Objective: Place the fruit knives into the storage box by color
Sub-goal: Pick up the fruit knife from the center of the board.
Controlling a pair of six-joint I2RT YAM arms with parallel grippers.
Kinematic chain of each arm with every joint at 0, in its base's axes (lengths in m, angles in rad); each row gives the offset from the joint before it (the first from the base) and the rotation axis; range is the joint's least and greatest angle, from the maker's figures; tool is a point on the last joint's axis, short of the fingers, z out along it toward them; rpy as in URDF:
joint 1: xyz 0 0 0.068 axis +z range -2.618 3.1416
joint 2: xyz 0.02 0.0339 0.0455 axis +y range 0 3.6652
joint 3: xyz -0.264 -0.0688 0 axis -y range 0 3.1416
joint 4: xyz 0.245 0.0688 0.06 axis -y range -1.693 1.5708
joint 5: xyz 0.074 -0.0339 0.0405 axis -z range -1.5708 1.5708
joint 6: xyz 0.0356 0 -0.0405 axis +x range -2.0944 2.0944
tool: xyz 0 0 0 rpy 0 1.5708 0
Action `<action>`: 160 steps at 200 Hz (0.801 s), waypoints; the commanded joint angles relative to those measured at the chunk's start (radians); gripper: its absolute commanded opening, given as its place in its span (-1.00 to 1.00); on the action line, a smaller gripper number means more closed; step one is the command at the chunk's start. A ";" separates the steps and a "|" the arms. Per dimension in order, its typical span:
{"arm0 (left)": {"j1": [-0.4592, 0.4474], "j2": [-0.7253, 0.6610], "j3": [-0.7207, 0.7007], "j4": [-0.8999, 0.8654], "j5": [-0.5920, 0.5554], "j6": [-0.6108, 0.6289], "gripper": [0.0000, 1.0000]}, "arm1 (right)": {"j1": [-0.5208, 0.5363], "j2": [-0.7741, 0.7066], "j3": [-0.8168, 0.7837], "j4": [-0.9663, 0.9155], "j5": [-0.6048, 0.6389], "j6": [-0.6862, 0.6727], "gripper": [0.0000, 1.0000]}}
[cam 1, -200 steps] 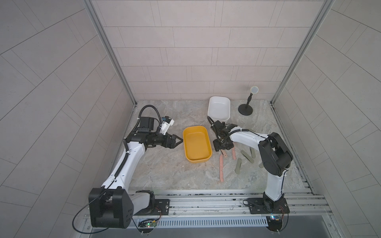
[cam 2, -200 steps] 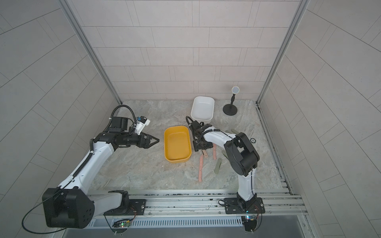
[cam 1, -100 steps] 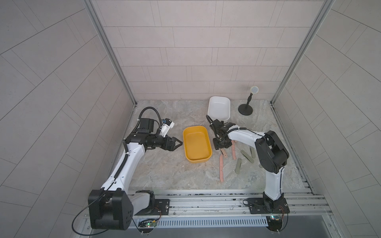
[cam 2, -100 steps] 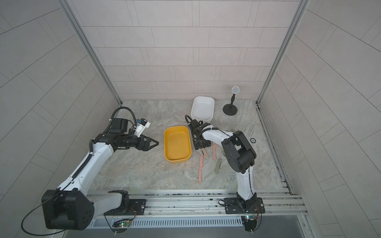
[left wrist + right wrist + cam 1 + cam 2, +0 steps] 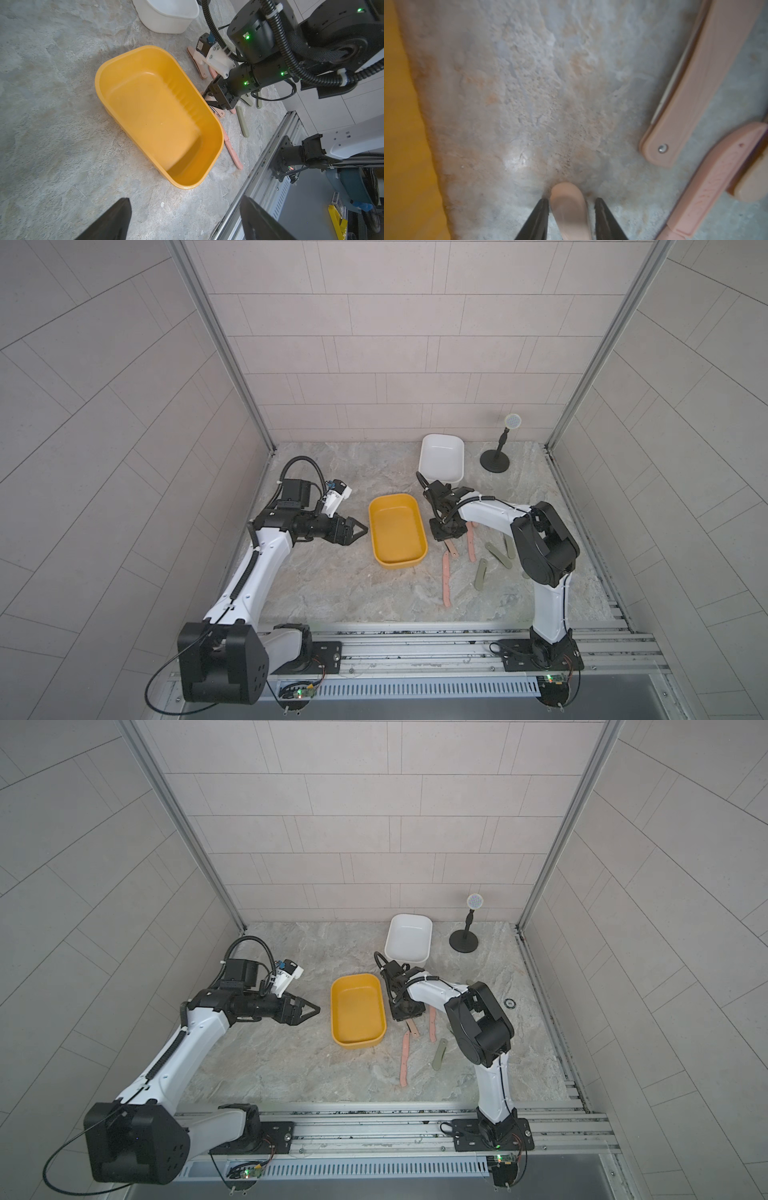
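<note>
"Between the tips of the right pincer (image 5: 571, 199) lies the rounded end of a pink knife (image 5: 569, 218), flat on the bench (image 5: 519, 93) and just beside the yellow box (image 5: 402, 124)."

"Have you got it?"

"I cannot tell. The jaws stand narrow on either side of it, with a sliver of bench showing on one side. Whether they bite further back is hidden. I judge this to be the pick-up of a pink one, with the grip not yet proven."

"And next?"

"I finish the squeeze, then lift straight up so the flat handle neither slips nor drags the other pink knives (image 5: 695, 93) lying near. The yellow box and the white box (image 5: 441, 456) are both empty, so either can take pink. The grey-green knives (image 5: 481, 580) then go in the other one. Yellow is nearer."

"Left side?"

"The left pincer (image 5: 353, 528) hangs empty with its jaws wide apart, across the yellow box from the knives."

"Any change over the last second?"

"Little. The right arm's elbow has swung slightly inward while its pincer keeps to the same spot. The left arm and the knives I can see from above lie as before."
</note>
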 commanded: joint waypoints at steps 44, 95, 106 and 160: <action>-0.001 -0.006 -0.012 -0.012 0.003 0.024 0.76 | -0.049 0.031 -0.024 0.004 -0.018 -0.017 -0.41; -0.001 -0.007 -0.012 -0.010 0.003 0.023 0.77 | -0.072 0.019 -0.016 -0.008 -0.001 -0.025 -0.40; 0.000 -0.007 -0.012 -0.010 0.001 0.021 0.77 | -0.070 0.015 -0.015 -0.014 0.004 -0.027 -0.37; 0.000 -0.008 -0.013 -0.009 0.001 0.021 0.77 | -0.069 -0.028 -0.085 0.059 -0.008 -0.015 -0.25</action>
